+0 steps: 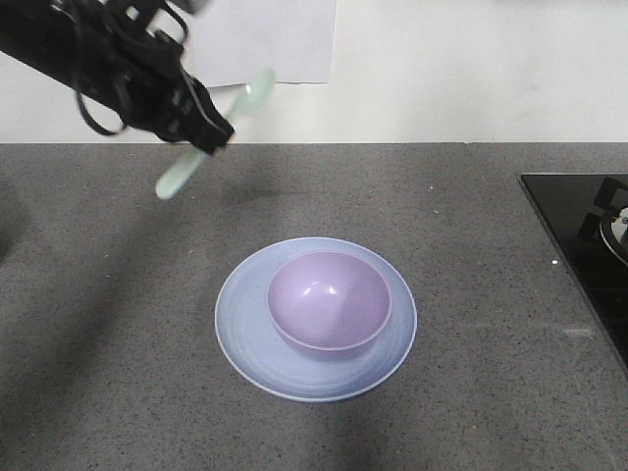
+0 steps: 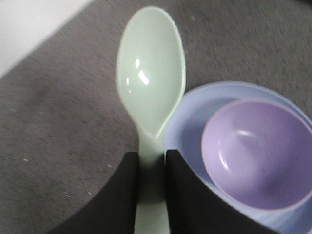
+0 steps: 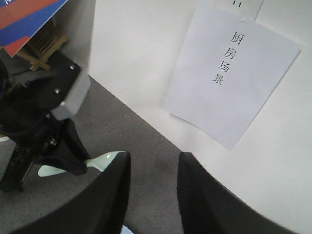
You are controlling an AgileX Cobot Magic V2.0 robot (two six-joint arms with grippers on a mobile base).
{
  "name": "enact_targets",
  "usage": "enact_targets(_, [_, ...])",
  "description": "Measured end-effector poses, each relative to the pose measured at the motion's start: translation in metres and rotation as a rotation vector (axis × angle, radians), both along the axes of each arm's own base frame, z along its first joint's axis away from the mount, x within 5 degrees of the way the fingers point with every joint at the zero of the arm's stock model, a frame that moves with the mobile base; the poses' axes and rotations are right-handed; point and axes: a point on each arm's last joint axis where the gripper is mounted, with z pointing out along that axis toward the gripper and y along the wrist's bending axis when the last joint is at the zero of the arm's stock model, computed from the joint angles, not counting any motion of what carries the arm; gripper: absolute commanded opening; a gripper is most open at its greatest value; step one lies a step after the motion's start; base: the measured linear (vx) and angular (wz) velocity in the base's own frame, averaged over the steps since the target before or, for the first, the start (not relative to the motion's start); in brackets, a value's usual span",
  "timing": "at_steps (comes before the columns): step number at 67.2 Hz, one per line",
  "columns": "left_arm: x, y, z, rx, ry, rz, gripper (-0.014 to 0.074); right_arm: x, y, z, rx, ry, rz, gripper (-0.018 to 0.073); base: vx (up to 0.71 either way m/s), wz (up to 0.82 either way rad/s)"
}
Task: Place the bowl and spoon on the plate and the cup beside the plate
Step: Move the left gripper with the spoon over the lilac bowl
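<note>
Spoon (image 1: 179,177): clamped mid-handle in left gripper (image 1: 214,132), tilted, held above counter (image 1: 471,245), back-left of plate (image 1: 240,314). Bowl (image 1: 329,299): upright on plate. Right gripper (image 3: 153,190): fingers apart, empty.

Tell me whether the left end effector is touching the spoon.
Touching. Left wrist view: the left end effector clamps the spoon handle, a finger pressed against each side.
</note>
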Motion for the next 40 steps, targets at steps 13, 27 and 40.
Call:
enact_targets(13, [0.004,-0.032,-0.037,0.136,0.105,-0.102,-0.0006,-0.004,-0.004,-0.009,-0.095,0.069,-0.004,0.0237,0.00,0.00])
enact_targets(27, [0.010,-0.074,-0.051,0.209,0.096,-0.149,-0.0006,-0.006,-0.009,-0.017,-0.185,0.126,-0.022,0.0237,0.00,0.00])
enact_targets(40, [0.005,-0.099,-0.063,0.296,0.074,-0.166,-0.0006,-0.007,-0.010,-0.019,-0.205,0.151,-0.019,0.0237,0.00,0.00])
